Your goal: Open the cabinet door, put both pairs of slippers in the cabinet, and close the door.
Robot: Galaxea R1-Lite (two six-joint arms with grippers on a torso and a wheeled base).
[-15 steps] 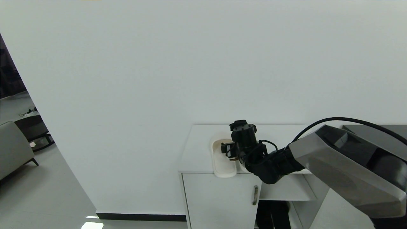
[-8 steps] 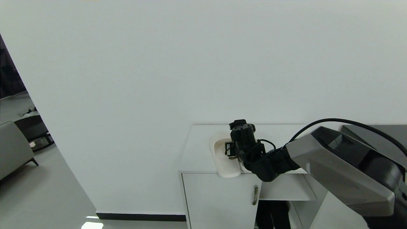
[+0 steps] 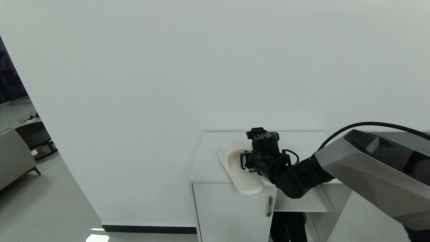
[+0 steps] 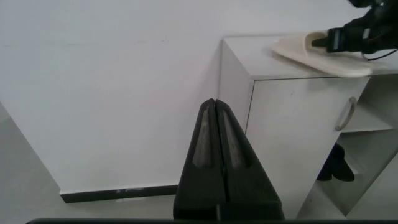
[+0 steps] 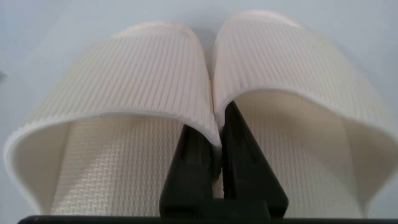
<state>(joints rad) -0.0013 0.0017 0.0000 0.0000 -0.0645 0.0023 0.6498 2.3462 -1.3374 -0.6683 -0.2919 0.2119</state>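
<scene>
The cream slippers (image 3: 239, 170) lie on the white cabinet (image 3: 211, 158) top, overhanging its front edge. The right gripper (image 5: 214, 142) sits between them, its jaws pinching the straps' inner edges together. The left gripper (image 4: 215, 134) hangs well apart, its jaws pressed together on nothing.

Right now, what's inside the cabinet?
On the open side of the cabinet I see a bare white shelf and, below it, a dark pair, probably slippers. The shut door hides the other half.
</scene>
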